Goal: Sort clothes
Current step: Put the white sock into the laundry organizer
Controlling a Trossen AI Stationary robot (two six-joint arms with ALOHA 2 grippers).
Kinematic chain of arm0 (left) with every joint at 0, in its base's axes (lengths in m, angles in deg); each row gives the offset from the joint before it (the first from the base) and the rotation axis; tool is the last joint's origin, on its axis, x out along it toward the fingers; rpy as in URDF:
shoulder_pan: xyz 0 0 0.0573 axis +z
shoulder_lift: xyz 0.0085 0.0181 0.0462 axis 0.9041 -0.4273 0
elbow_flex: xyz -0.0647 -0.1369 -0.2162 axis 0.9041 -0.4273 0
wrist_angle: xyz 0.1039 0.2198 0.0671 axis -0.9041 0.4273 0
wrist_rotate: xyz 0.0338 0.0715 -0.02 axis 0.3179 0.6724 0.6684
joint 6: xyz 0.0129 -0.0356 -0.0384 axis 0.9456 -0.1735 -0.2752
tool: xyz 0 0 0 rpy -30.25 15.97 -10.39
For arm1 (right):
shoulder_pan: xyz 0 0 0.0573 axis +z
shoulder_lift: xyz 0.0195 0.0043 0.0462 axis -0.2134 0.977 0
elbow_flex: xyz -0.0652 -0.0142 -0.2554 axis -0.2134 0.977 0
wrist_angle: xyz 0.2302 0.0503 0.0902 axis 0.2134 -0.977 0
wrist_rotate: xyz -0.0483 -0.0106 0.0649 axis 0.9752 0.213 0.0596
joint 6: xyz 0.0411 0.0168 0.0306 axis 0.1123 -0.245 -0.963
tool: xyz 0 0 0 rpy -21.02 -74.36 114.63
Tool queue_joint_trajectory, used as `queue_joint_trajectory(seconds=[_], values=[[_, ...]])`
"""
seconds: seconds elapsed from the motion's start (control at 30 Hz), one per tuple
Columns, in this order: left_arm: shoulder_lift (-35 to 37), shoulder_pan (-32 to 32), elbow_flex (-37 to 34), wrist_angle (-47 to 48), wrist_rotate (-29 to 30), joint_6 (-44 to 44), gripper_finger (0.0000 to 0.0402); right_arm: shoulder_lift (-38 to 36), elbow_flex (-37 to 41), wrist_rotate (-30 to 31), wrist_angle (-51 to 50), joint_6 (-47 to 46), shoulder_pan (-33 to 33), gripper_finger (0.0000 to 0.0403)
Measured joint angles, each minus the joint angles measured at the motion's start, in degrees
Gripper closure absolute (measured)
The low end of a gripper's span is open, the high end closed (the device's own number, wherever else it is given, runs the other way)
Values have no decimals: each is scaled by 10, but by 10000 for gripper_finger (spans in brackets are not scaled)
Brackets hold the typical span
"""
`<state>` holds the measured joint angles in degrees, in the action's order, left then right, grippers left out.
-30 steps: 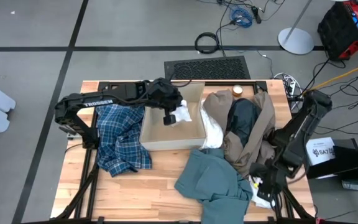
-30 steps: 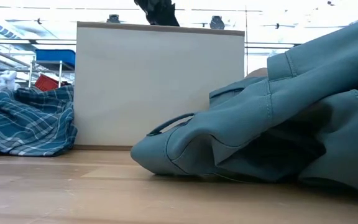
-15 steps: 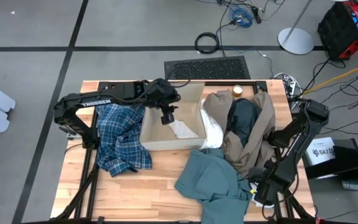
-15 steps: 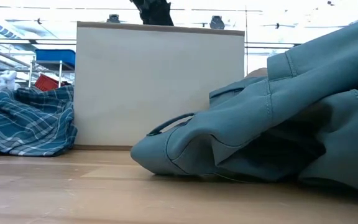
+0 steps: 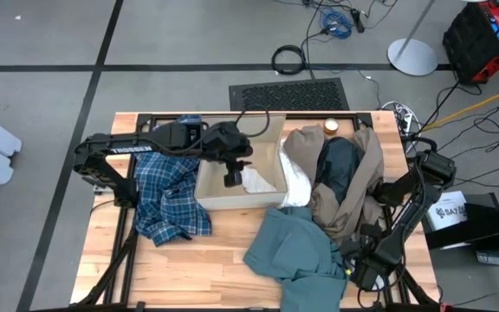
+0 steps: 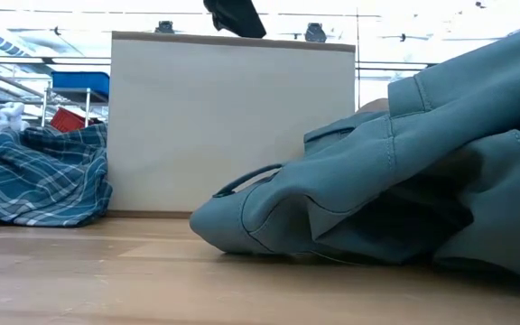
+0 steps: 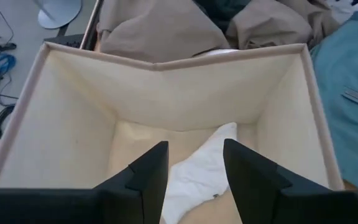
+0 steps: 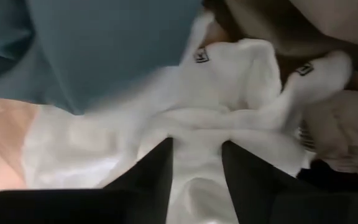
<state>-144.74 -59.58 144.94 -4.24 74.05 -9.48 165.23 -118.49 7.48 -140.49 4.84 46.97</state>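
Clothes are spread all over my table: the plaid shirt point(image 5: 170, 195) lies crumpled just left of the cardboard box point(image 5: 219, 195), its long axis running front to back, and the teal-green piece point(image 5: 294, 247) sprawls at the front, stretching diagonally from the box's front corner toward the table's front edge. Right of the box I've got the taupe-brown piece point(image 5: 366, 178) heaped with the dark black-green piece point(image 5: 336, 163) on top, both running roughly front to back. One white piece point(image 7: 201, 174) sits inside the box, lying diagonally across the floor of it. My left gripper point(image 7: 194, 165) hangs just above it with the jaws apart and nothing between them. My right gripper point(image 8: 194, 163) is down at the front right corner, fingers spread with white fabric point(image 8: 229, 99) bunched between them, but I can't tell if it's actually gripped. Surface is a light wooden table point(image 5: 189, 260) on a black frame, grey floor around it, cables point(image 5: 336, 22) and a floor grate point(image 5: 288, 94) behind.
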Motion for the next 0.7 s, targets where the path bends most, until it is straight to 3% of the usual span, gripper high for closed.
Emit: queue_joint_trajectory(seconds=[0.13,0.2,0.43,0.7], values=[[0,-12,0,-6,0,0,237,0,0,0,14,0,0,373],[0,-16,0,-14,0,1,237,0,0,0,19,0,0,393],[7,-19,20,-27,-25,22,237,-25,-32,-34,9,-22,-14,402],[27,-19,46,-53,-60,66,237,-82,-173,55,-97,-4,-46,403]])
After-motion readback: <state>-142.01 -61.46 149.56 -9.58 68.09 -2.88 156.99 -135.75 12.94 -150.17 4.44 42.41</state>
